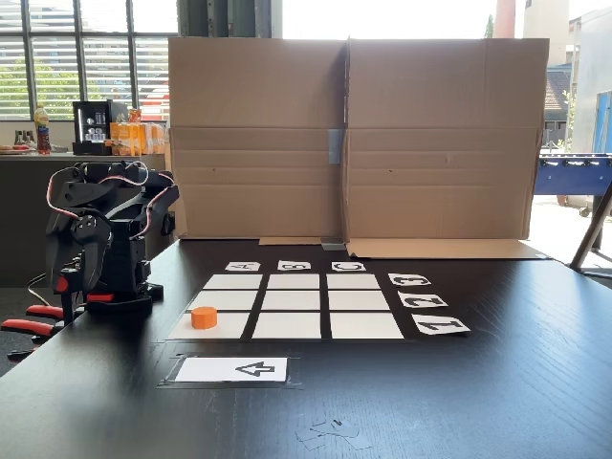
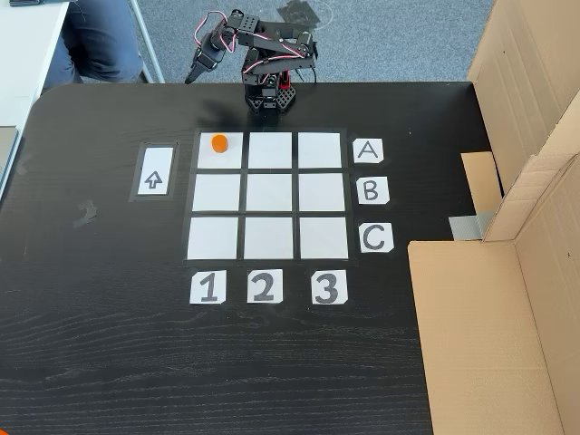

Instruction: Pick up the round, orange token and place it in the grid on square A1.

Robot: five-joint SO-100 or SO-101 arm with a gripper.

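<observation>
Low front camera: stands at table height, faces my grid point(image 1: 294, 306) and the cardboard wall point(image 1: 349, 139).
High camera: looks steeply down on my grid point(image 2: 269, 196).
Shared: grid, my arm point(image 2: 258, 56), black table point(image 2: 100, 308).

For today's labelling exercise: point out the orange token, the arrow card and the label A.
orange token point(image 2: 218, 142), a fixed view from above, its top face.
arrow card point(image 2: 154, 171), the same fixed view, white paper beside the arrow.
label A point(image 2: 367, 150), the same fixed view, its white paper.

Black wooden table point(image 2: 109, 362) carries the grid point(image 2: 268, 196), an arrow card point(image 2: 154, 170), apparently taped, and cardboard point(image 2: 480, 335).
</observation>
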